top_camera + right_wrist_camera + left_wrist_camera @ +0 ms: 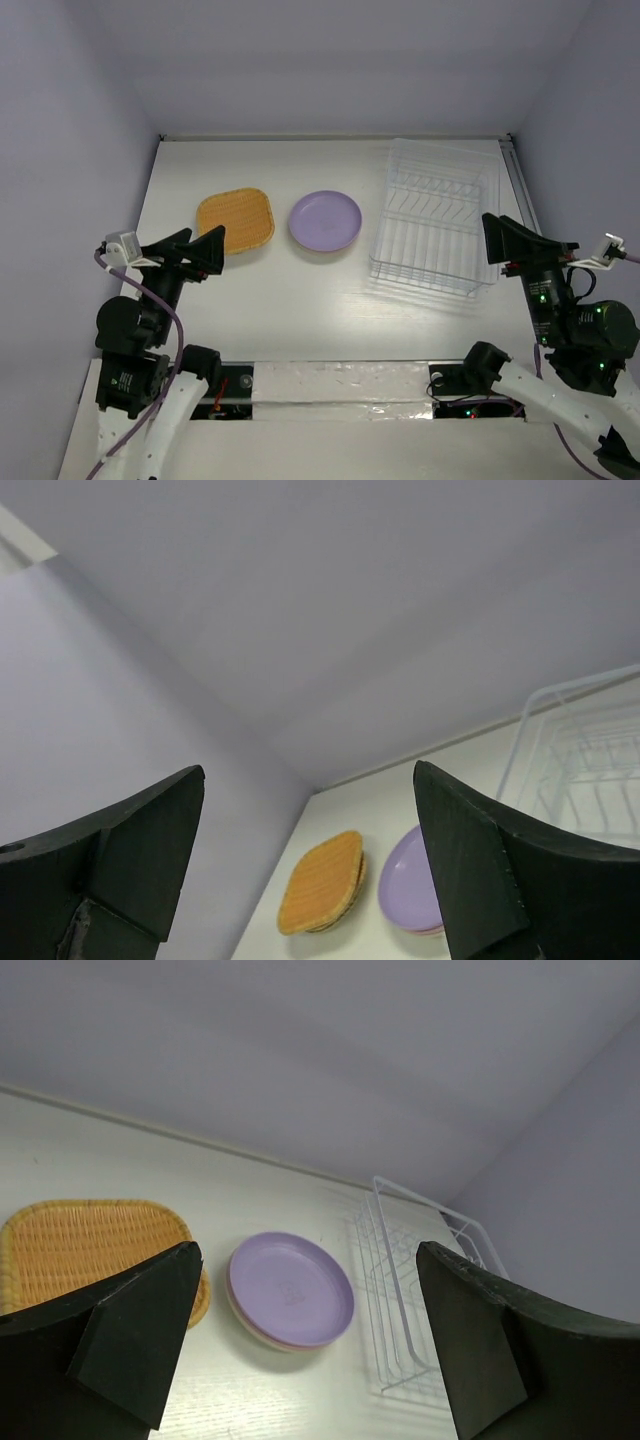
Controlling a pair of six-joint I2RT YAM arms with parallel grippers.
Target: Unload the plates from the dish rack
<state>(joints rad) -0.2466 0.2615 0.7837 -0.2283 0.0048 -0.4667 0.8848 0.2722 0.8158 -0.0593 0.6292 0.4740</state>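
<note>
The dish rack (432, 225) looks empty, though its clear wires are hard to read. An orange plate (235, 220) and a purple plate (325, 221) top two stacks left of it. The left gripper (203, 243) and right gripper (500, 240) gape, holding nothing. Unloading seems finished; only parking the arms remains.

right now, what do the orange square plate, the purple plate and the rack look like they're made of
Orange square plate: woven-looking, matte surface, like wicker or plastic moulded with a weave; I cannot tell which. Purple plate: probably plastic, smooth with a soft sheen and even colour. Dish rack: thin pale wires with open gaps between them, likely coated metal or clear plastic.
</note>
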